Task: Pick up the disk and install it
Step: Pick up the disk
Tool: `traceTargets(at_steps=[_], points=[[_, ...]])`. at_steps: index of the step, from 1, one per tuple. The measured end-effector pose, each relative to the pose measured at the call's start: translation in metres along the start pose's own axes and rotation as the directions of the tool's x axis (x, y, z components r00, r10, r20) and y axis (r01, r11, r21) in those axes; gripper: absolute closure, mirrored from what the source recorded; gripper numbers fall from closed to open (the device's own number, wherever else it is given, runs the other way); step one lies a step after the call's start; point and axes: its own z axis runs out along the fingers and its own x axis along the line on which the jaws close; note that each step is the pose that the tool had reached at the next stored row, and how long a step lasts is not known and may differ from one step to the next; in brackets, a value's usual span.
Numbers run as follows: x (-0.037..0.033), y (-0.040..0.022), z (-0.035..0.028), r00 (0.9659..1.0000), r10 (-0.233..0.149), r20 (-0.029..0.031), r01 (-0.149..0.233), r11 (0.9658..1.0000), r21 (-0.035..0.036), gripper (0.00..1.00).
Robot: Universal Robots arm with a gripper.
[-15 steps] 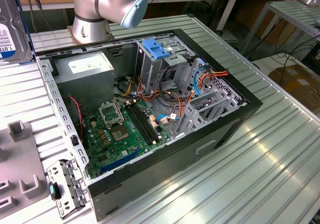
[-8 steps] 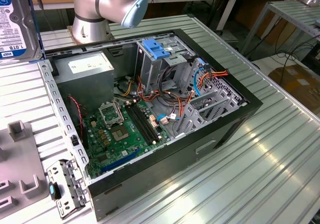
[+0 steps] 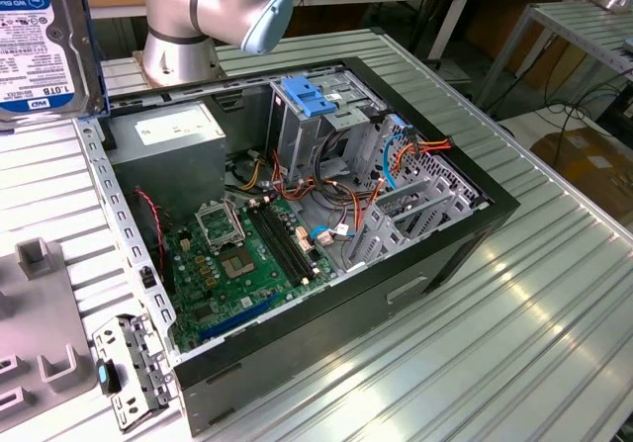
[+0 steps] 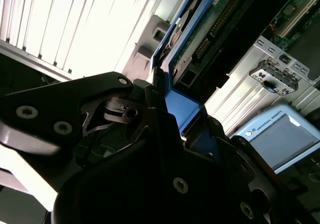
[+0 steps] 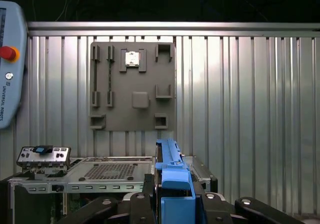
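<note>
The disk (image 3: pixel 40 37) hangs in the air at the exterior view's upper left, well above the table. It is silver with a blue-and-white label and a blue rail along its edge. In the first wrist view I see the disk (image 5: pixel 169 166) edge-on, its blue rail clamped between my black fingers (image 5: pixel 145 196). The second wrist view shows the disk's green circuit-board underside (image 4: pixel 215 23) rising from my gripper (image 4: pixel 175 103), which is shut on the blue rail. The open computer case (image 3: pixel 445 264) lies on its side on the table, off to the exterior view's right of the disk.
Inside the case a grey drive cage carries a blue latch bracket (image 3: pixel 315 96), beside a grey box with a white sticker (image 3: pixel 173 131) and the green motherboard (image 3: pixel 237 264). A grey fixture plate (image 5: pixel 132 86) and a small metal bracket (image 3: pixel 129 368) lie on the ribbed table. A teach pendant (image 5: pixel 10 58) rests nearby.
</note>
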Motion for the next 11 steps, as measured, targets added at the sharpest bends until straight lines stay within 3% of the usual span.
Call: traceTargets(at_steps=[5,11], points=[[-0.0001,-0.0134,-0.0003,1.0000,0.000,0.0000,0.000,1.0000,0.0000,0.63],[-0.0001,-0.0252,-0.0006,1.0000,0.000,0.0000,0.000,1.0000,0.0000,0.63]])
